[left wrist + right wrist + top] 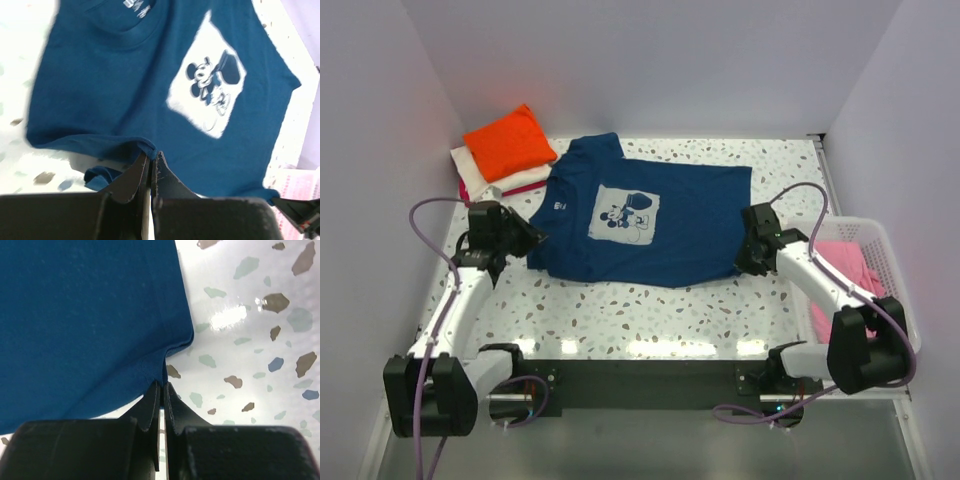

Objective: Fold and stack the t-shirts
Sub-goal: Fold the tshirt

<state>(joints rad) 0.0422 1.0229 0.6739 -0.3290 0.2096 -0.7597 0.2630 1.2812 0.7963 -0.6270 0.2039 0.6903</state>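
Since your left gripper (533,240) and right gripper (744,262) each pinch the near edge of the navy t-shirt (650,215), its length runs sideways between them.

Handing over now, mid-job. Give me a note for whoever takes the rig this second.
Left gripper: shut on the navy tee, at its left edge.
Right gripper: shut on its right edge by a hem corner.
Navy tee lies with its near side lifted, print up, unfolded.
Done: orange tee on cream tee on magenta tee, folded, stacked far left.
Left: fold and stack navy tee; pink tee waits in the basket.
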